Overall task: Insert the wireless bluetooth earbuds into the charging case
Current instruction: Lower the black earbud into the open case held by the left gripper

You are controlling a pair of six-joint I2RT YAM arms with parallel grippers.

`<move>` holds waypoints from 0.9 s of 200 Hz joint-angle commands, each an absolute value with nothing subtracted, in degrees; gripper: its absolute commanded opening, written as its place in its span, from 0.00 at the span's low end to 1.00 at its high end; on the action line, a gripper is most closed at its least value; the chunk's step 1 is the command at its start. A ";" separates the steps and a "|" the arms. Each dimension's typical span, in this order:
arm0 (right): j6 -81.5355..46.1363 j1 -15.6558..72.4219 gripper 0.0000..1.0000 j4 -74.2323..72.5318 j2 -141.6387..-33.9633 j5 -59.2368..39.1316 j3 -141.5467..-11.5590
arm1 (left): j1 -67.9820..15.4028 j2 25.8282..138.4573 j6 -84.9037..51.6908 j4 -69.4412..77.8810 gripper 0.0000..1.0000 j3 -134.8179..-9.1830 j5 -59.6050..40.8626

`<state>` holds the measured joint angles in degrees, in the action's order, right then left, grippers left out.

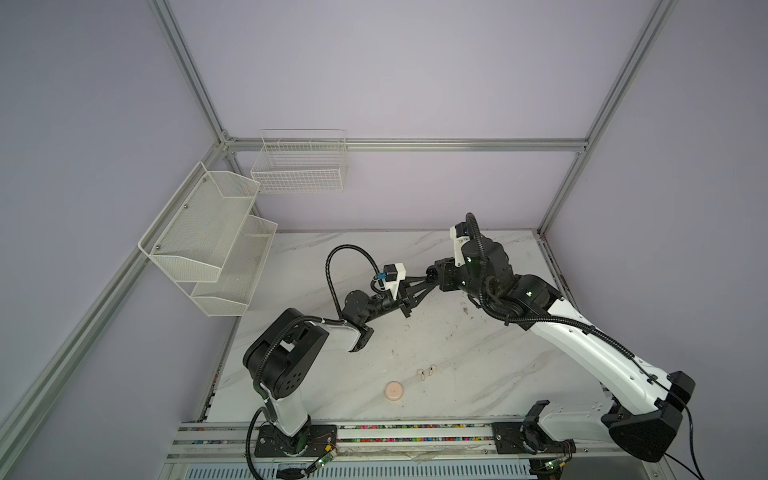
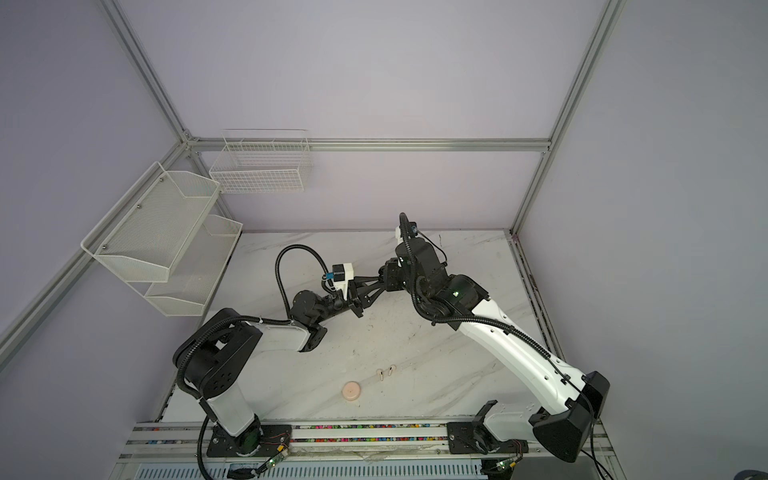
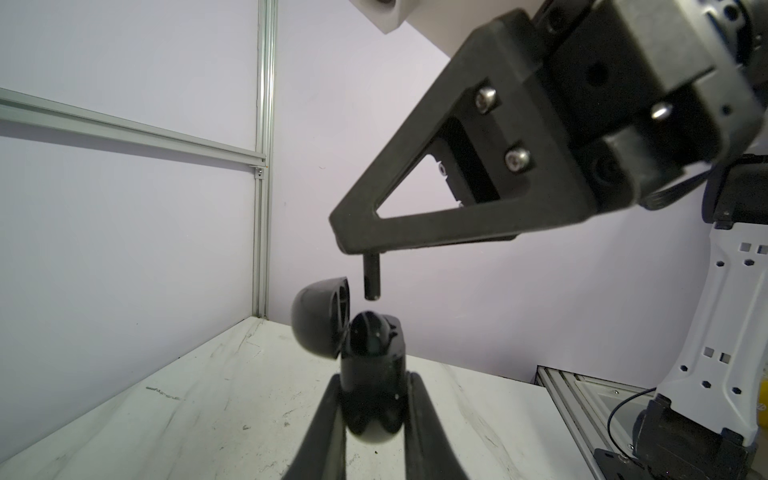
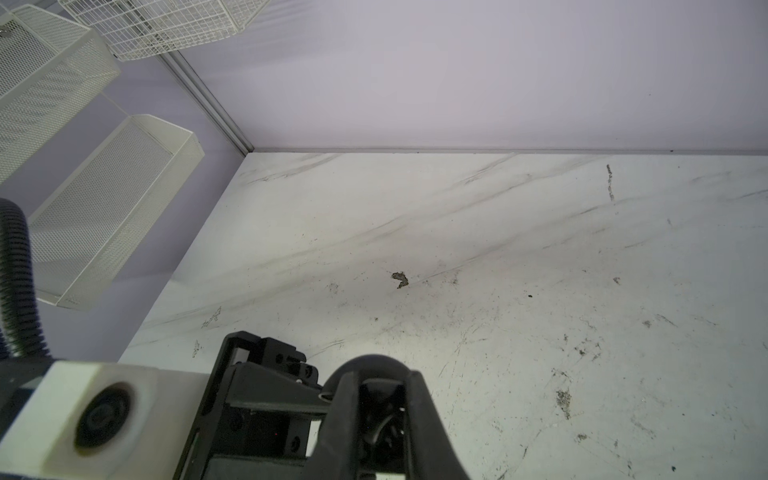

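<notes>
Pinching a black earbud by its head in the right hand, closed narrow around it, with the stem aimed straight down. Hanging just above the open mouth of the black charging case, near but not touching. Clamping that case upright in the left hand, closed on its body, with the lid swung open to one side. Seems to carry one glossy bud seated inside, though hard to tell for sure. Meeting hand to hand in mid-air over the far middle of the worktop. Next, probably: lower along the stem's long axis, in line with the free socket and clear of the lid's edge. Leaving the two pink earbuds loose on the worktop just beside the seemingly shut pink case, well apart from both hands.
</notes>
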<state>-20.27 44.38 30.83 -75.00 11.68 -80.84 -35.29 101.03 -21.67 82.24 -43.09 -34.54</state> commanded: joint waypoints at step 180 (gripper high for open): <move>-22.85 44.60 0.15 31.03 -72.52 12.48 -77.71 | -35.42 99.50 -21.10 86.05 0.00 -46.70 -35.31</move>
<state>-21.82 44.38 30.68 -74.00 12.43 -78.48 -35.29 101.03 -21.69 82.21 -43.09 -34.87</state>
